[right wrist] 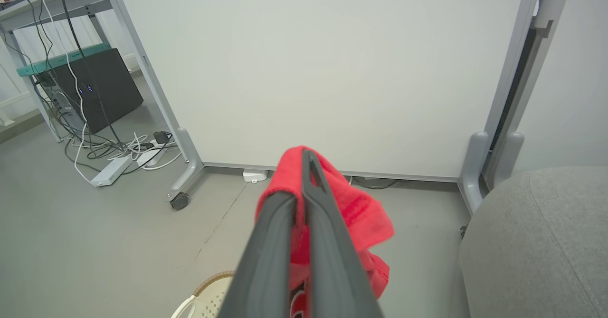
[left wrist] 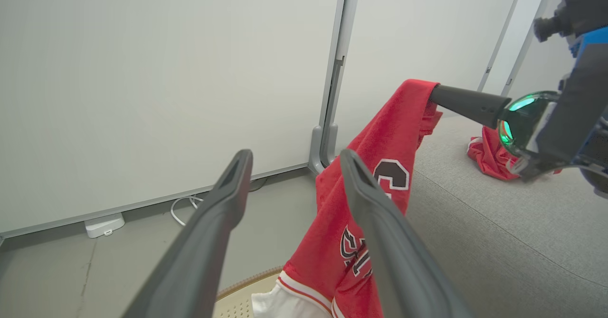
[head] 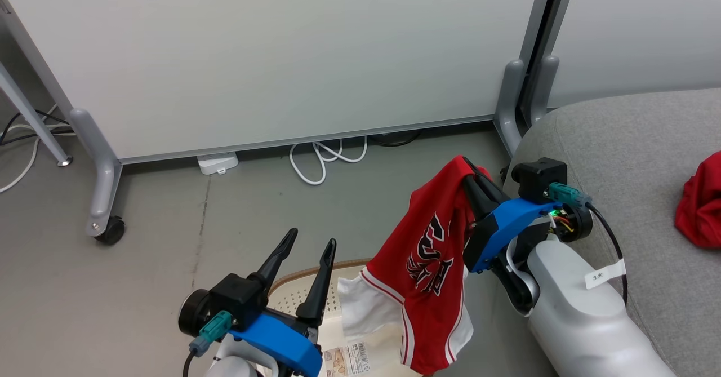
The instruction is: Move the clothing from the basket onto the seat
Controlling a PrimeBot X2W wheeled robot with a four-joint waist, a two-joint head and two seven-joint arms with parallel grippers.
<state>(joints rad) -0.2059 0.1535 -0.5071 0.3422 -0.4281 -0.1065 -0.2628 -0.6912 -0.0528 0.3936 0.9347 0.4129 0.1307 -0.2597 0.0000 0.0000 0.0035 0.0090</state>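
Observation:
A red garment (head: 431,264) with white trim and black lettering hangs in the air from my right gripper (head: 470,177), which is shut on its top edge. Its lower hem dangles over the cream perforated basket (head: 298,301) on the floor. In the right wrist view the shut fingers (right wrist: 304,199) pinch the red cloth (right wrist: 351,208). My left gripper (head: 311,242) stands open above the basket's left part, holding nothing. A second red garment (head: 701,202) lies crumpled on the grey seat (head: 631,140) at the right. The left wrist view shows the hanging garment (left wrist: 375,166) beyond the open left fingers (left wrist: 223,204).
A white partition on wheeled grey legs (head: 104,196) stands behind the basket, with white cables (head: 324,160) and a small white box (head: 218,163) at its foot. A desk with cables and a dark case (right wrist: 95,90) lies far left. Grey floor spreads left of the basket.

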